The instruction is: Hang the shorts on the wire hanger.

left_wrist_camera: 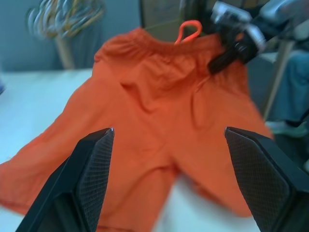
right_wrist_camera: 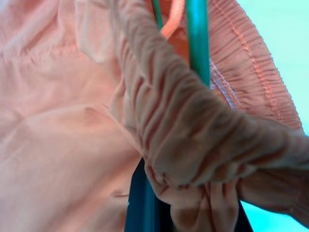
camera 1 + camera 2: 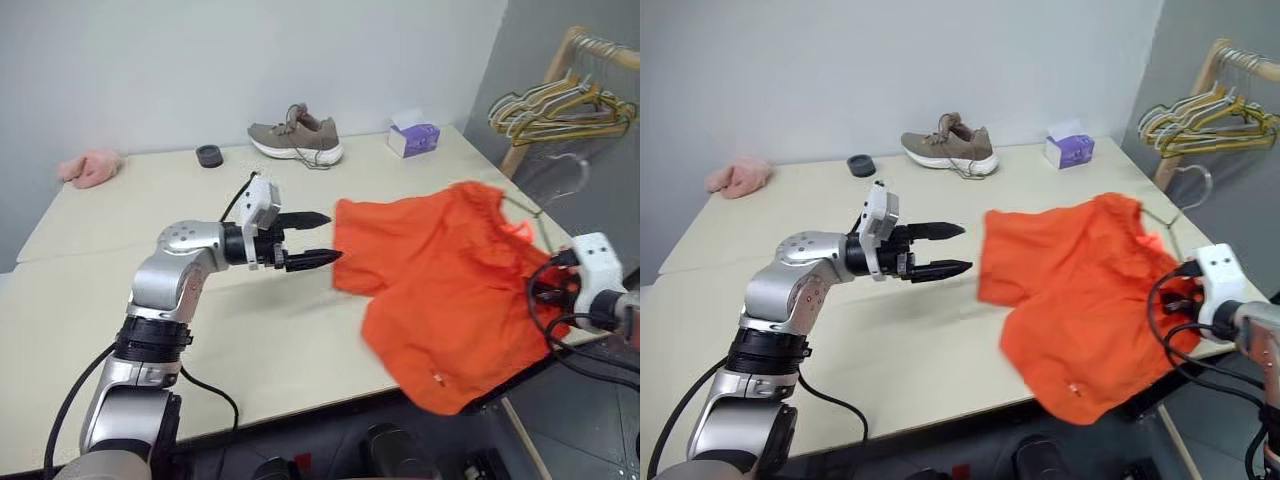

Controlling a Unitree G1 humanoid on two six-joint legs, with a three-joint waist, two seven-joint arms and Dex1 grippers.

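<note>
Shorts (image 3: 440, 290) lie just beside the wide-open left gripper (image 3: 322, 238); the right gripper (image 3: 1185, 300) pinches their waistband against the green wire hanger (image 2: 197, 38).

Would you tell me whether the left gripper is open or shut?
Open: the left gripper has its two black fingers spread apart, nothing between them, just short of the shorts.

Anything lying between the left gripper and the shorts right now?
Nothing: in the left eye view, only bare table separates the open left gripper from the shorts.
</note>
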